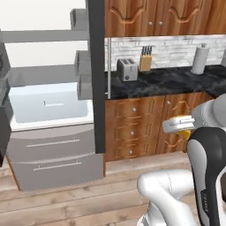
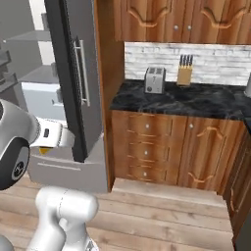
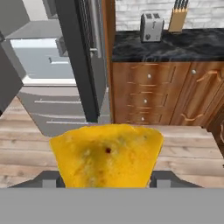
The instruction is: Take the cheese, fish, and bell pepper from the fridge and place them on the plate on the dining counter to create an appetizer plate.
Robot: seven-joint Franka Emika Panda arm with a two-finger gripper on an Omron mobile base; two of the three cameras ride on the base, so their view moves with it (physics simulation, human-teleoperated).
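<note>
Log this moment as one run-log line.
stage: carrying cheese away from fridge | gripper: shut on cheese | fridge door: open | fish, bell pepper, plate: out of view

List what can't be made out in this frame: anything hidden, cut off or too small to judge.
- Gripper fingers: hand view, partly covered by the cheese.
- Cheese: left base view, mostly behind the arm; a sliver in the right base view.
- Fridge shelves: left base view, cut off by the left edge.
- Paper towel roll: right base view, cut by the right edge.
</note>
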